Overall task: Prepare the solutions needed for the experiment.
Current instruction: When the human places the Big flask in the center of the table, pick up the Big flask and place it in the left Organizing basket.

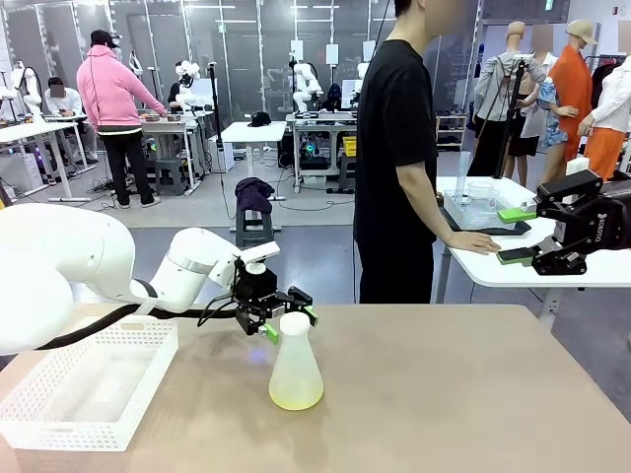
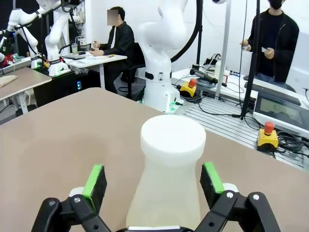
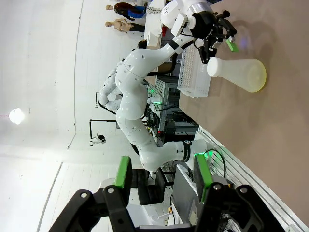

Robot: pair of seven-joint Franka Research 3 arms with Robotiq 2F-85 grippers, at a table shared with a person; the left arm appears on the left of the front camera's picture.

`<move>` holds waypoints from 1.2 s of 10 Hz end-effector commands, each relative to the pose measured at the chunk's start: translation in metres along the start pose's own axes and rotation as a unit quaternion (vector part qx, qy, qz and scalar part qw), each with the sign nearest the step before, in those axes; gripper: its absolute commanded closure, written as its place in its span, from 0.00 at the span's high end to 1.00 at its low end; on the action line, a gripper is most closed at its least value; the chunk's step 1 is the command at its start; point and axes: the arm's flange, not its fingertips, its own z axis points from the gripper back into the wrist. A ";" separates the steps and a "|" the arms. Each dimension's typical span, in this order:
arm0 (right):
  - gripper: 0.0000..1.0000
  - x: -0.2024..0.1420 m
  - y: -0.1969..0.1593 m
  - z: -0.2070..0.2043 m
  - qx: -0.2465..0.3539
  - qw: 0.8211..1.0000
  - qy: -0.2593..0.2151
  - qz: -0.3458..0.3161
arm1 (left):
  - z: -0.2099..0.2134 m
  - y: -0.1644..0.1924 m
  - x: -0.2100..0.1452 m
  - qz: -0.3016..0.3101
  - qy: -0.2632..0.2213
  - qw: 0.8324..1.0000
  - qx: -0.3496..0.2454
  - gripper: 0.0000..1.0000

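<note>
A frosted conical flask (image 1: 296, 367) stands upright on the tan table (image 1: 454, 394), with the solutions (image 1: 296, 398) showing as a shallow pale yellow layer at its bottom. My left gripper (image 1: 287, 322) is open, one green pad on each side of the flask's neck. In the left wrist view the flask (image 2: 169, 164) sits between the pads (image 2: 94, 181) with a small gap on both sides. My right gripper (image 1: 520, 235) hangs open in the air at the far right, holding nothing. From the right wrist view, the right gripper (image 3: 163, 173) looks across at the flask (image 3: 239, 72).
A white perforated basket (image 1: 59, 429) lies on the table's left side, close to my left arm. A person in black (image 1: 394, 158) stands beyond the far edge, one hand resting on a white table (image 1: 592, 271) behind.
</note>
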 end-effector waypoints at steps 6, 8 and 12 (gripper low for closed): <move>0.65 0.000 0.001 0.000 0.003 1.000 -0.001 0.006 | -0.013 -0.004 0.000 0.044 -0.024 0.996 -0.070 1.00; 0.65 0.000 0.001 0.000 0.003 1.000 -0.001 0.006 | -0.017 -0.004 -0.002 0.042 -0.036 0.995 -0.083 1.00; 0.65 0.000 0.001 0.000 0.003 1.000 -0.001 0.006 | -0.026 0.003 -0.003 0.024 -0.022 0.995 -0.094 1.00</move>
